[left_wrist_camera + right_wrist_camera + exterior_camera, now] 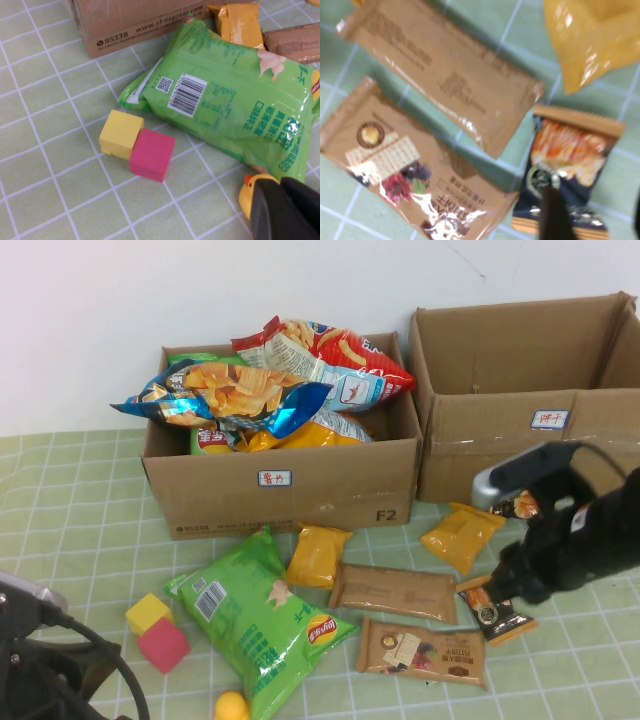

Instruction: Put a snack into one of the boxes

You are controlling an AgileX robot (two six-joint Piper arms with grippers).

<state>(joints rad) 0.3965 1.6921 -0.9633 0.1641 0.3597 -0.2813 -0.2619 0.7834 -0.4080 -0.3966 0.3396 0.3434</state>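
Black right hand [497, 602] hovers over the dark snack packet [494, 611].

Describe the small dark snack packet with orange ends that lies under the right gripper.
The small dark snack packet is glossy foil, black with crimped orange end seals, a picture of orange food and a round emblem. It lies flat on the green checked tablecloth, right of the brown wafer packets. The right gripper is directly above it.

black right arm [575, 530] with silver wrist housing; black left arm [35, 660] trailing black cable
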